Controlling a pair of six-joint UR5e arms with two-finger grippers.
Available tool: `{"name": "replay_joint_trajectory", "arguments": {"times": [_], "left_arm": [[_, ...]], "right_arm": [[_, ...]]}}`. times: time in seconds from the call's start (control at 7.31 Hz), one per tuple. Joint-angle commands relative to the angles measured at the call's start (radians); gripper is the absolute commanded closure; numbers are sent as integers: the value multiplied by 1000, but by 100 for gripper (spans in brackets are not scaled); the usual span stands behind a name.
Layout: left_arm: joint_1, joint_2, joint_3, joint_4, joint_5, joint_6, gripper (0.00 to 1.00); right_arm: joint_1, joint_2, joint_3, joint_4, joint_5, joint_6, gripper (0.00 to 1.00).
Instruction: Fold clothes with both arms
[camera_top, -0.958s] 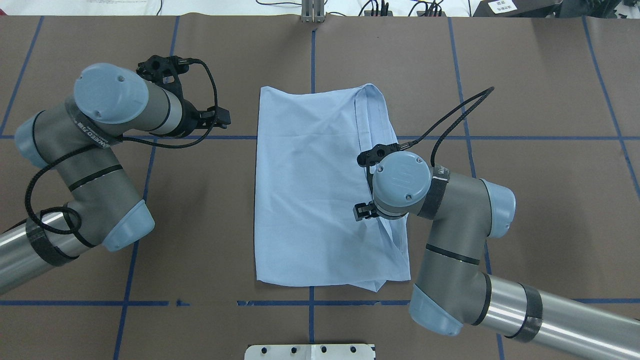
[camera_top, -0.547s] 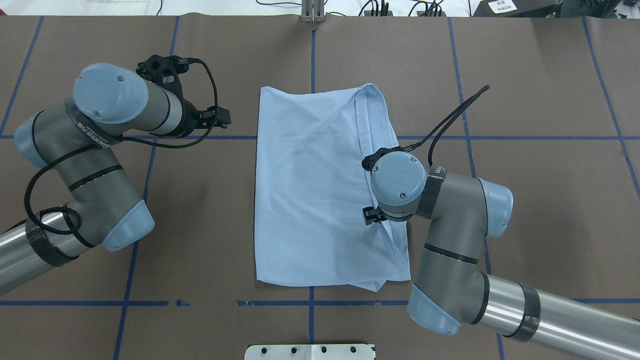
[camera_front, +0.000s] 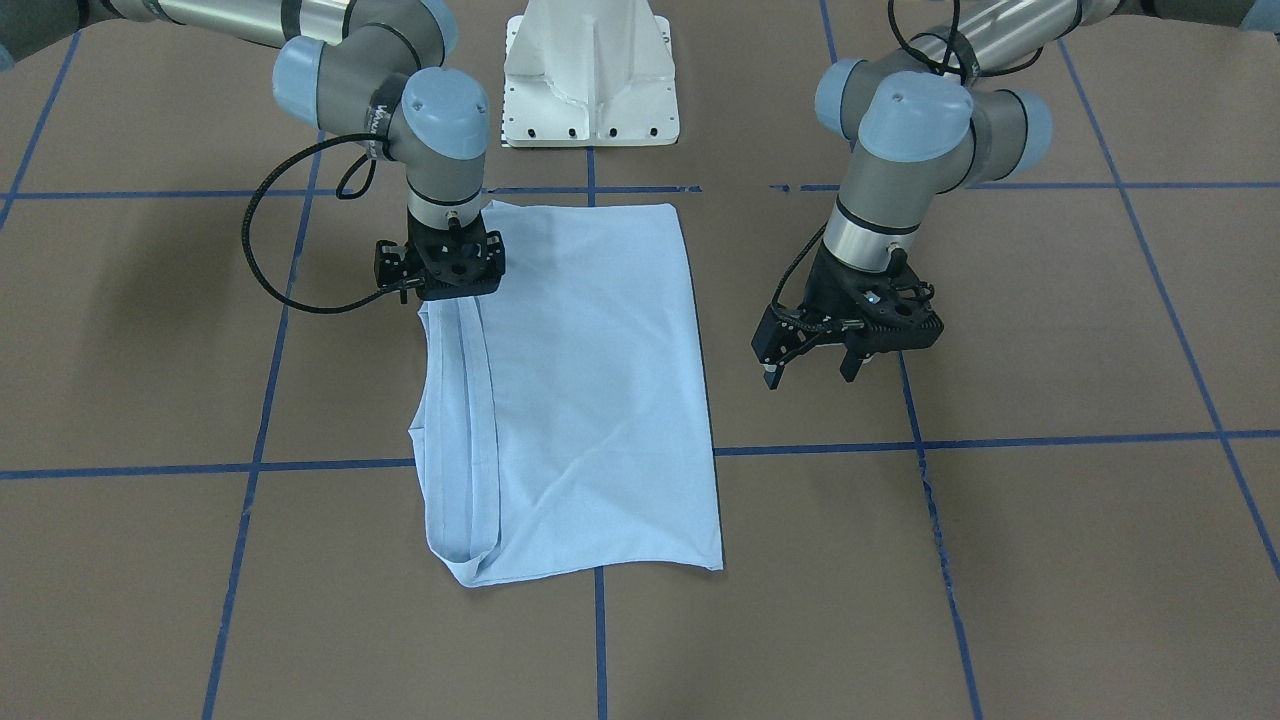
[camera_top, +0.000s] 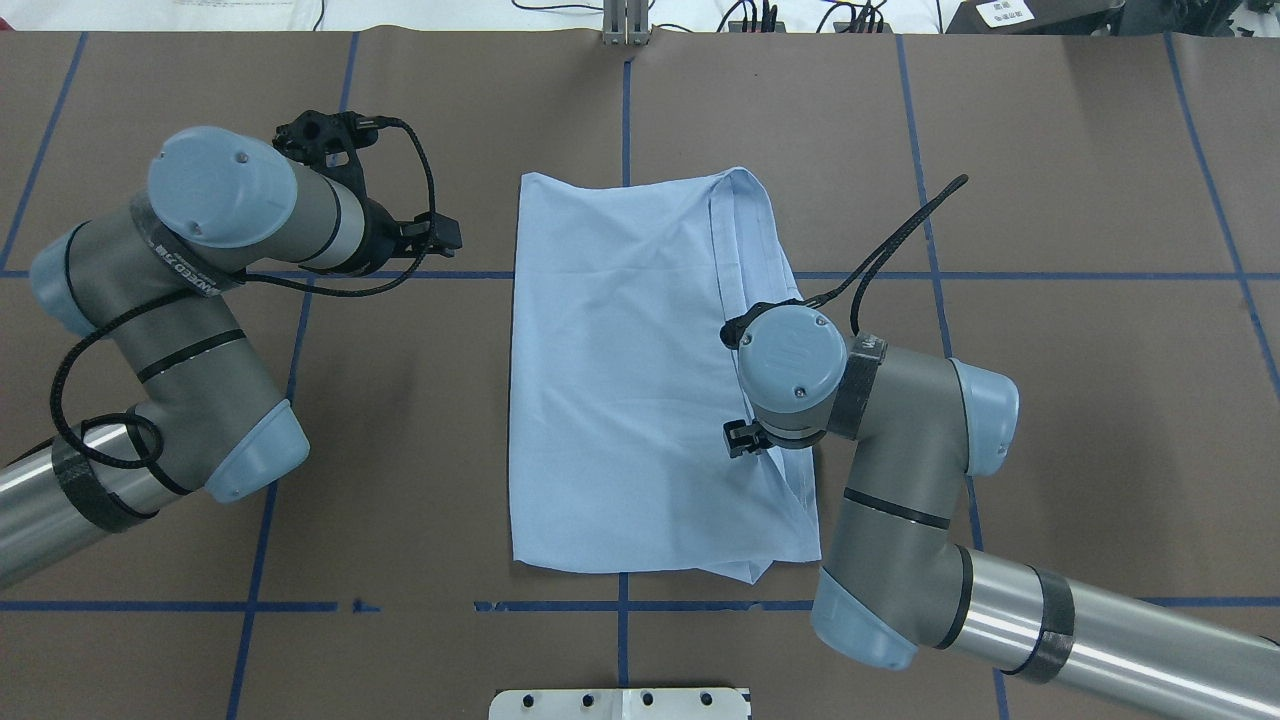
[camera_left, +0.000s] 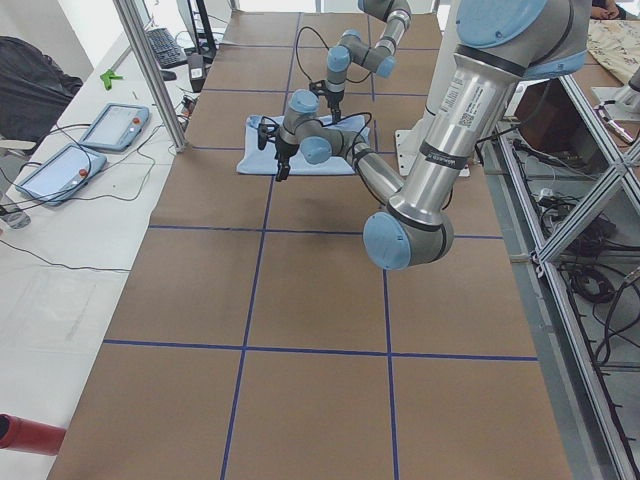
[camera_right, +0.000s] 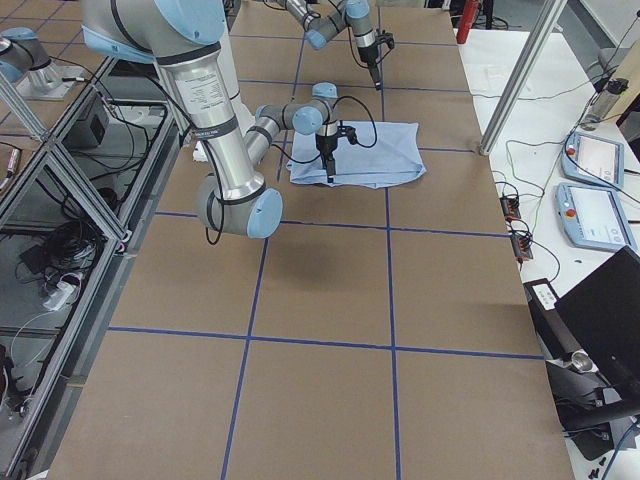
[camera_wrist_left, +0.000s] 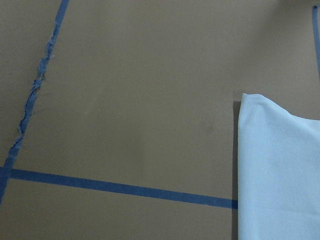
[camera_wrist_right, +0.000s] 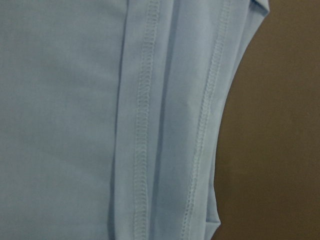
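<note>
The T-shirt (camera_top: 620, 400) is covered along its hemmed edge by the right arm (camera_top: 790, 355). Bare table (camera_top: 430, 450) is left beside its opposite edge, interrupted only by the left gripper (camera_front: 812, 378), fingers spread.

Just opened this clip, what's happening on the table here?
A fold is underway: a pale blue T-shirt lies on the table, already folded into a long rectangle. The right gripper is down at the shirt's stitched edge on the robot's right side; it is open and not gripping the cloth. The left gripper hangs open over bare table beside the shirt, touching nothing.
</note>
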Motion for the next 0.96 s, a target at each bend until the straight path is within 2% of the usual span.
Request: {"name": "replay_joint_trajectory", "arguments": {"times": [0.0, 0.55, 0.82], "left_arm": [[1, 0, 0, 0, 0, -1, 0], [4, -2, -6, 0, -3, -4, 0], [4, -3, -7, -2, -15, -7, 0]], "right_arm": [[0, -2, -2, -4, 18, -1, 0], [49, -8, -17, -23, 21, -20, 0], [116, -18, -20, -88, 20, -138, 0]]}}
